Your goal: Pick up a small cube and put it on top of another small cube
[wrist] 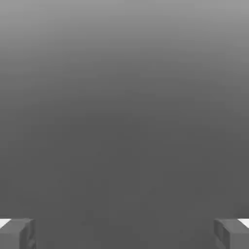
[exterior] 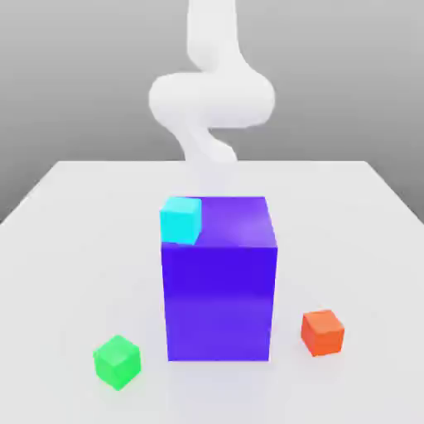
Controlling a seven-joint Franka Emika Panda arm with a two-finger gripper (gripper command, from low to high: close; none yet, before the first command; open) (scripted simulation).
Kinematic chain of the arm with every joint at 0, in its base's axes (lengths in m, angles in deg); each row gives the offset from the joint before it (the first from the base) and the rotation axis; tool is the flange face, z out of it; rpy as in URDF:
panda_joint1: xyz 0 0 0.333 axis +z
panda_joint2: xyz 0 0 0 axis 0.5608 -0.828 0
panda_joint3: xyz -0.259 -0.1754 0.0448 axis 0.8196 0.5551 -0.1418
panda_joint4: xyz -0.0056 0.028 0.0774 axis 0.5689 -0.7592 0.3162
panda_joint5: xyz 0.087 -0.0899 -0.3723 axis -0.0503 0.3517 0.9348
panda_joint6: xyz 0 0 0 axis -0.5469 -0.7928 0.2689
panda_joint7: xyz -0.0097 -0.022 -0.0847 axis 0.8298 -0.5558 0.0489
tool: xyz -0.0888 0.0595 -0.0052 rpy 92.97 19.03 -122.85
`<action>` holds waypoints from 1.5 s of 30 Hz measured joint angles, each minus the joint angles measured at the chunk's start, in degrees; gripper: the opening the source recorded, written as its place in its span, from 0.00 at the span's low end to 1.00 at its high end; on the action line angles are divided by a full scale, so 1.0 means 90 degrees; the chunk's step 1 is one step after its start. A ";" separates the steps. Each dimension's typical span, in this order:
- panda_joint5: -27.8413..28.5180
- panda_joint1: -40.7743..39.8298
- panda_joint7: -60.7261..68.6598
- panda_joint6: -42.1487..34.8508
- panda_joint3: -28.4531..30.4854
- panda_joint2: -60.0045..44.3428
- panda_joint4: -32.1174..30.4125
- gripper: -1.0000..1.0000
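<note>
Another small cube (exterior: 180, 220), light cyan, shows at the upper left corner of a big blue-violet cube (exterior: 219, 290); whether it rests on that corner I cannot tell. The small cube to pick up is out of the hand view. In the hand view my gripper (wrist: 124, 233) is open, its two grey fingertips (wrist: 17, 233) standing far apart with nothing between them, against a plain grey background. The white arm (exterior: 211, 99) rises behind the big cube at the far side of the table.
A green cube (exterior: 117, 361) lies near the front on the exterior view's left. An orange-red cube (exterior: 322, 332) lies to the right of the big cube. All stand on a white table (exterior: 74, 248).
</note>
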 joint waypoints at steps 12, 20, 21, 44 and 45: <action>-0.1216 0.0431 -0.2279 0.0308 -0.0701 -0.2823 0.0658 0.50; -0.0908 0.0965 -0.4539 0.0664 -0.1220 -0.4649 0.1046 0.50; -0.0814 0.1068 -0.4858 0.0715 -0.1225 -0.4874 0.1093 0.50; 0.0941 0.3167 -0.9604 0.2008 -0.0421 -0.8687 0.1971 0.00; 0.0949 0.3176 -0.9614 0.2061 -0.0411 -0.8763 0.1990 0.00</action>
